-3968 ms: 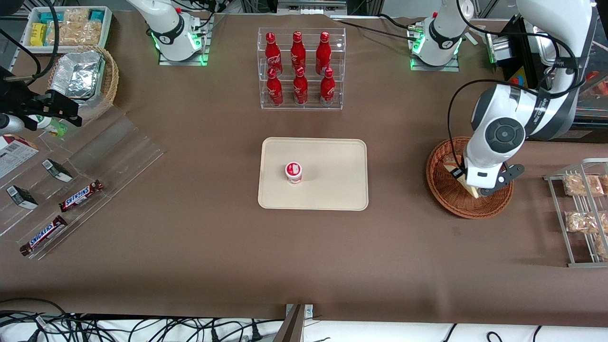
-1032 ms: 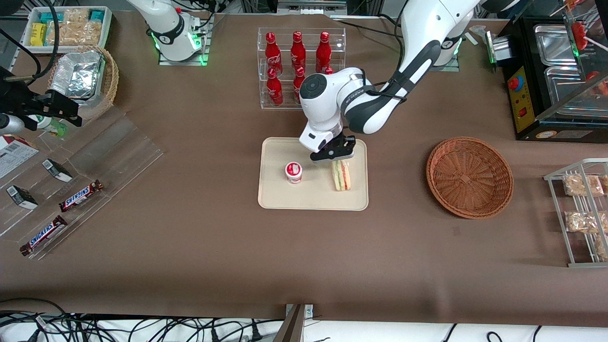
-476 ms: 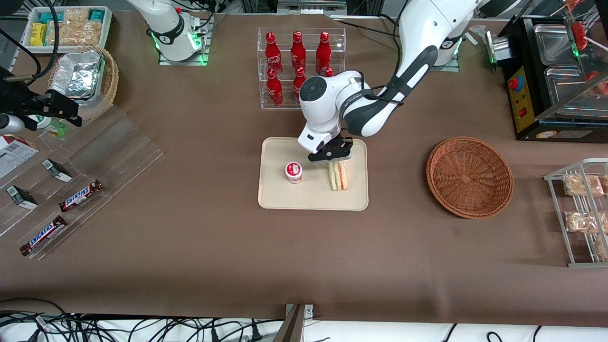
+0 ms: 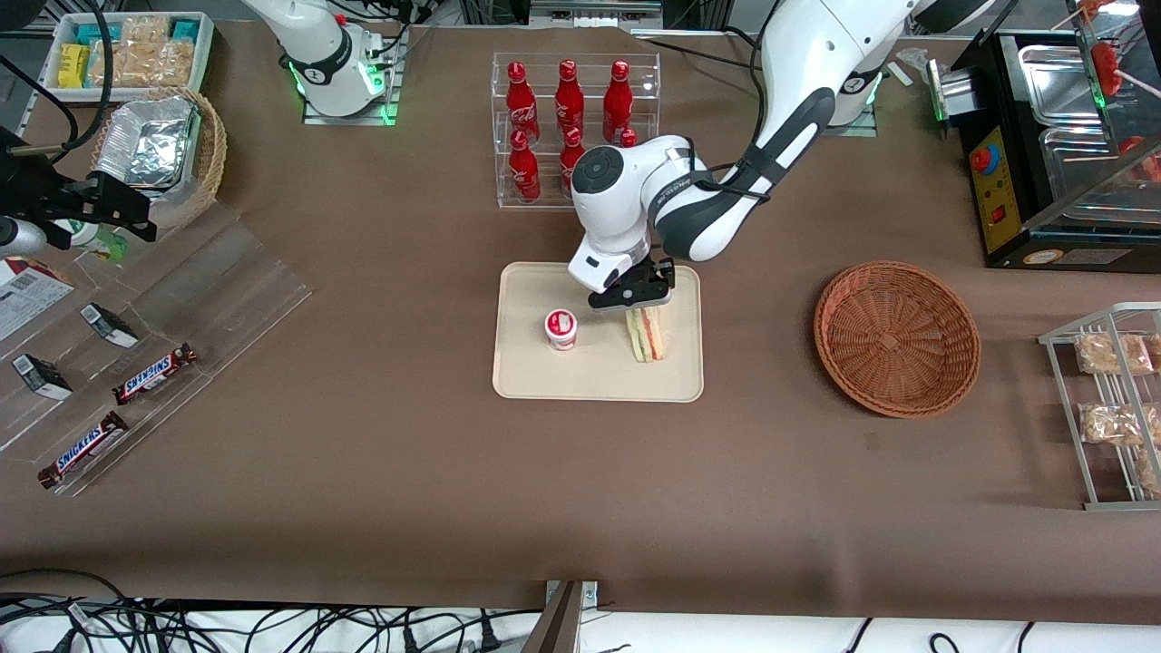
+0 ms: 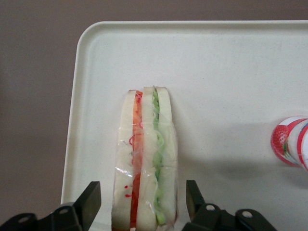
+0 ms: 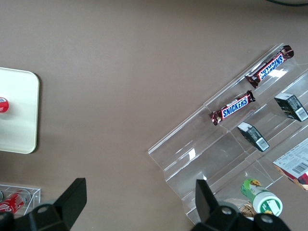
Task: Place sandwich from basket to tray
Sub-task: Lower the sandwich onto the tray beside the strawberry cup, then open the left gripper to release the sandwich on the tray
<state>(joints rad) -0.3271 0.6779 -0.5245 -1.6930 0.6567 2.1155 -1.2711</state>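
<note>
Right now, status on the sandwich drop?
Pincer open, straddling the sandwich, fingers clear of it. Sandwich down on the tray, basket empty. Small cup beside it, apart.

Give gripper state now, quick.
Gripper: open, fingers clear of the sandwich standing on the tray.

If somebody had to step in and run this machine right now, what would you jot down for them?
Gripper: open, over the tray, fingers either side of the sandwich with gaps showing, not clamping.
Wedge sandwich of pale bread with red and green filling, clear-wrapped: standing on edge on the flat cream rectangular tray, beside a small red-and-white cup.
Round reddish-brown wicker basket: nothing in it, toward the working arm's end of the table.
Done: sandwich moved and let go.
Left: lift the arm away without tipping the sandwich.
</note>
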